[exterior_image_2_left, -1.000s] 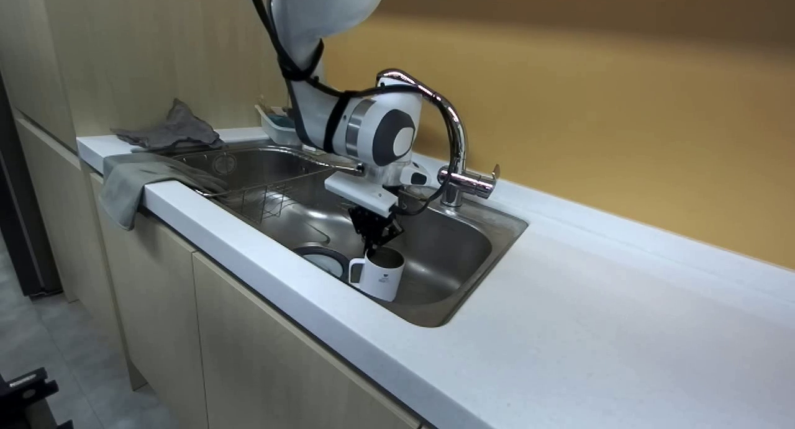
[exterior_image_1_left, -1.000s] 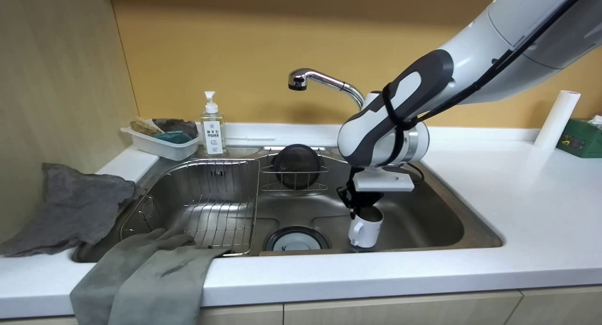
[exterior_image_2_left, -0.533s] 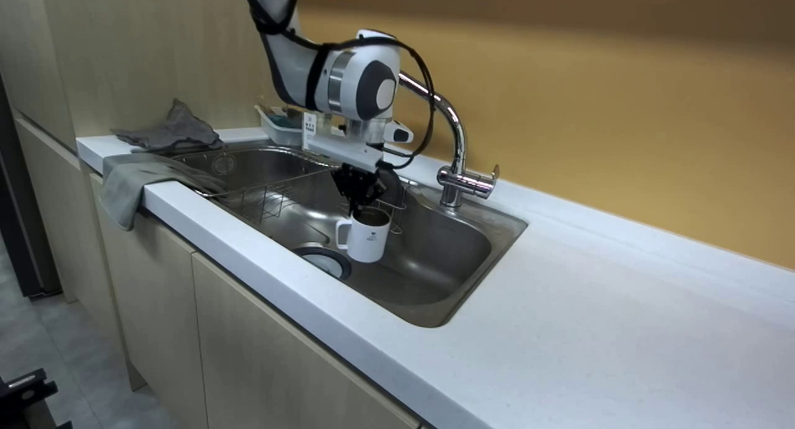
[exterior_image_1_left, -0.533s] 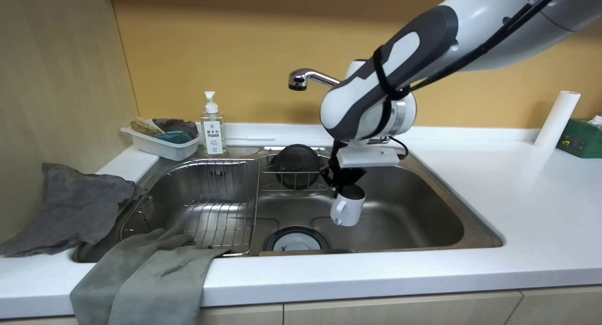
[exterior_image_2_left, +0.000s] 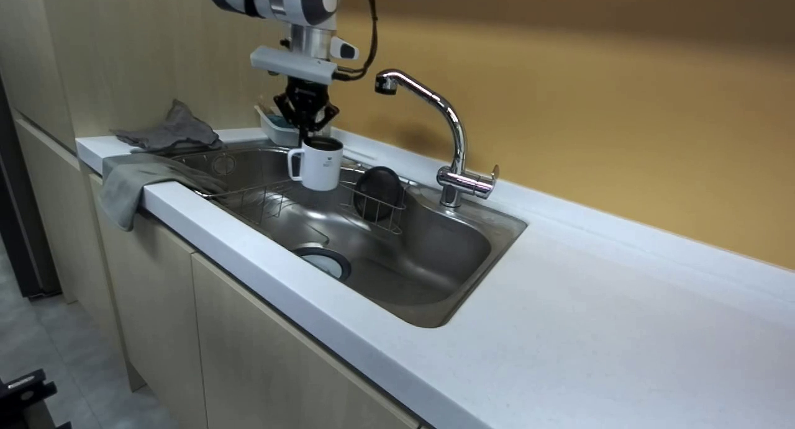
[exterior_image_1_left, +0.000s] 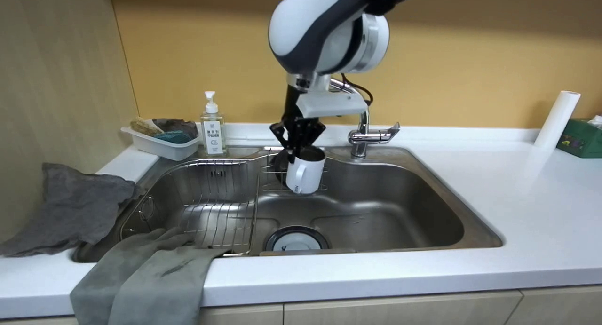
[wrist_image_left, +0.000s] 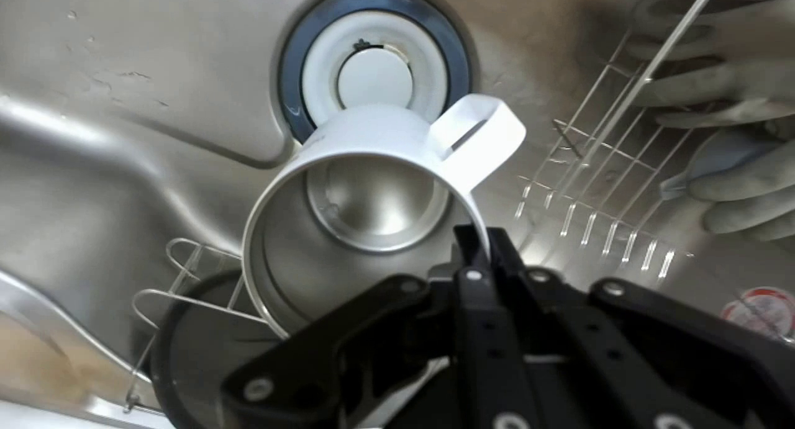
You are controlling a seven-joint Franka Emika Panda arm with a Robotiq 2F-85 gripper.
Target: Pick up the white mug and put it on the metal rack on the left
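The white mug (exterior_image_1_left: 308,175) hangs in the air over the sink, nearly upright, in both exterior views; it also shows in an exterior view (exterior_image_2_left: 322,166) and in the wrist view (wrist_image_left: 372,131). My gripper (wrist_image_left: 487,246) is shut on the mug's rim, one finger inside and one outside, close to the handle. The gripper shows above the mug in an exterior view (exterior_image_1_left: 292,156). The mug's inside is grey and bare. The metal rack (exterior_image_1_left: 221,224) lies in the left part of the sink; in the wrist view the rack (wrist_image_left: 647,81) is right of the mug.
A black strainer (exterior_image_1_left: 280,167) stands in a small wire holder behind the mug. The faucet (exterior_image_2_left: 456,143) rises at the back. Grey gloves (exterior_image_1_left: 160,273) drape over the sink's front edge and reach the rack. A soap bottle (exterior_image_1_left: 213,137) and white tray (exterior_image_1_left: 164,149) stand behind.
The gripper has lifted the mug from low in the sink and carried it up, back and to the left toward the rack side. The mug stays held by its rim.
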